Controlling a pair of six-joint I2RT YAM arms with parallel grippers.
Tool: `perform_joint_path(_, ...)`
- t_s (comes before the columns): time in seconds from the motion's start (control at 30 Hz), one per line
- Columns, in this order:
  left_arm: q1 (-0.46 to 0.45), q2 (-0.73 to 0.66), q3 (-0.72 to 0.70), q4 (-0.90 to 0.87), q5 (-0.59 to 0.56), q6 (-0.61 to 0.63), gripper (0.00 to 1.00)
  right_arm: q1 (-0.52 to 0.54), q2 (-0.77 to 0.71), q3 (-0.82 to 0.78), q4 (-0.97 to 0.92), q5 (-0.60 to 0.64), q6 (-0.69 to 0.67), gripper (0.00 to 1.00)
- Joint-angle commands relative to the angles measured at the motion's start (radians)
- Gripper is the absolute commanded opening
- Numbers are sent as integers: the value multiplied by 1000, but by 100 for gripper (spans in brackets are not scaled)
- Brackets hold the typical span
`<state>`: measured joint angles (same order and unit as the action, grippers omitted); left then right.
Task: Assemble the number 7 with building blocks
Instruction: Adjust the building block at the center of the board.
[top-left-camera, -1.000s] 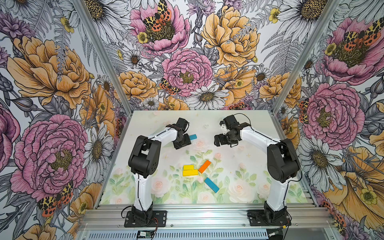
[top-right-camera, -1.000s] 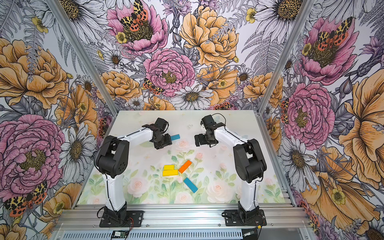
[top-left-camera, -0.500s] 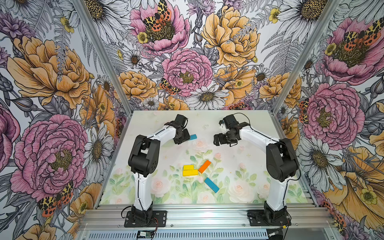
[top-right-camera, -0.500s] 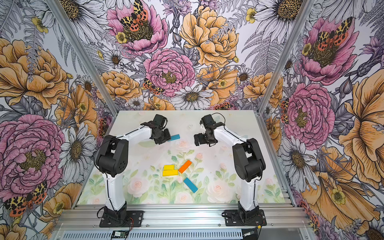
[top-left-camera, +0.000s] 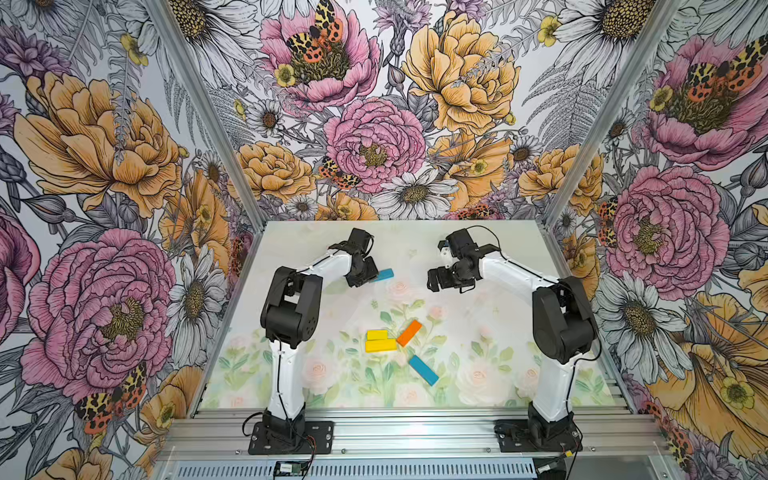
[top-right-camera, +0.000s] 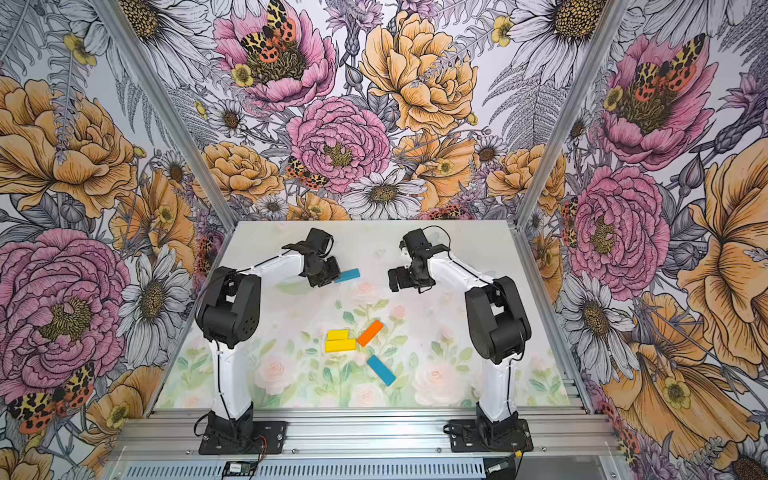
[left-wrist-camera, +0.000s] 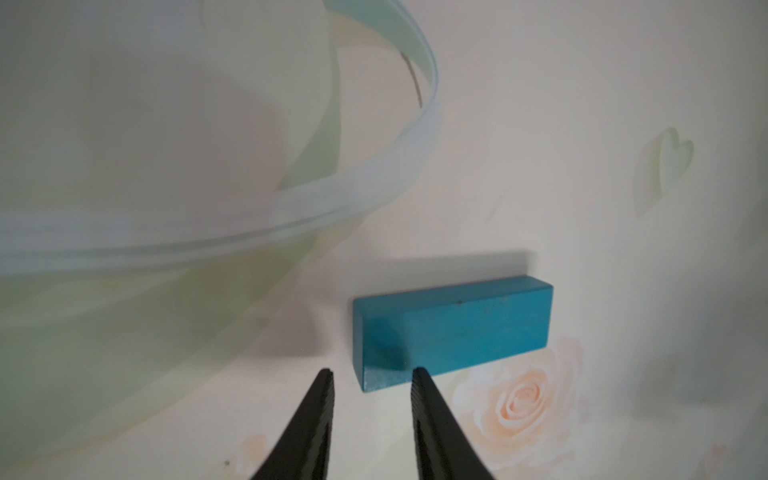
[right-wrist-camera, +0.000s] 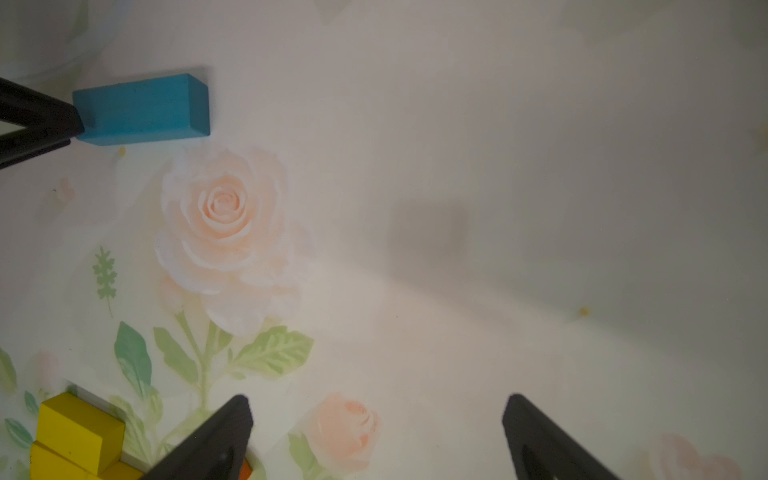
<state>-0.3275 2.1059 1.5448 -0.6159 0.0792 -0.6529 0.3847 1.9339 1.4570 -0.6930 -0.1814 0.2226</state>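
Left jaws are drawn in to a narrow gap at the far blue block (top-left-camera: 384, 274) (top-right-camera: 348, 274), which lies on the table (top-left-camera: 498, 328) toward the back, left of centre. Seen from the left wrist, one end corner of that block (left-wrist-camera: 457, 328) sits between the two black fingertips (left-wrist-camera: 420, 386). One tip overlaps the block's long side and the other stands just off its end. It looks like a pinch on that corner, though from this angle I can't be sure both tips press on it. The right wrist view shows the same tips meeting at one end of the far blue block (right-wrist-camera: 141, 108).

Right jaws are spread wide and hold nothing; their fingertips (right-wrist-camera: 232, 424) frame only the printed roses of the table. The right arm (top-left-camera: 507, 270) hangs over the back of the table, right of centre, well apart from the far blue block.

The other four blocks lie loose nearer the front, not yet laid out as a 7. In both top views the short yellow block (top-left-camera: 377, 334) (top-right-camera: 337, 334) lies side by side against the long yellow block (top-left-camera: 381, 345) (top-right-camera: 340, 345), on its far side. The orange block (top-left-camera: 409, 332) (top-right-camera: 370, 332) slants away, its near end touching or just beside the long yellow block's right end. The near blue block (top-left-camera: 423, 370) (top-right-camera: 381, 370) lies slanted by itself, closer to the front edge.
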Motion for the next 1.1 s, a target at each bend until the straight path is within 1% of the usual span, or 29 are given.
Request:
perform_joint_path(0.0, 12, 40, 35, 19, 5, 21, 31, -9, 18, 17, 17, -10, -12, 98)
perform_joint_path(0.37, 18, 65, 56, 19, 13, 28, 26, -9, 16, 15, 15, -9, -11, 98)
perform_joint_path(0.7, 40, 83, 79, 18, 17, 44, 25, -11, 15, 14, 12, -6, -10, 98)
perform_joint_path(1.07, 35, 108, 110, 19, 43, 34, 24, -12, 17, 11, 8, -3, -9, 98)
